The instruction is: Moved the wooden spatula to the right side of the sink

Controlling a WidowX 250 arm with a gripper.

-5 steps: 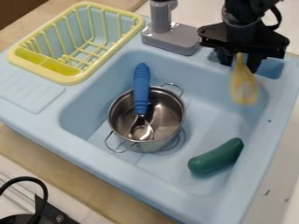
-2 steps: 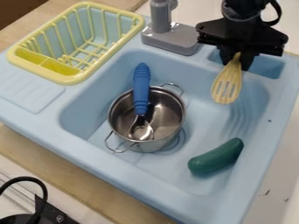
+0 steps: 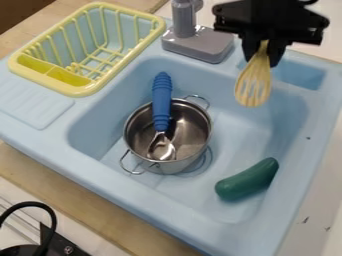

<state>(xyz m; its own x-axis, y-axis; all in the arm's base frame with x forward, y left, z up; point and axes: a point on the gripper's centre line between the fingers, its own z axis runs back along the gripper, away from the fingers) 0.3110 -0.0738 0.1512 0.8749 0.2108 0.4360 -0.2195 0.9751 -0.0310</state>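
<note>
Pale wooden counter (image 3: 73, 195), dark brown area (image 3: 23, 15) beyond

No legible text, labels, brands, numbers or signs at the scene.

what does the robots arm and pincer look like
The visible part of the arm is black, with a wide, dark plate-like piece above the pincer. The pincer is black too, with two short, blocky fingers. A black loop, perhaps a cable, shows near the top edge.
</note>
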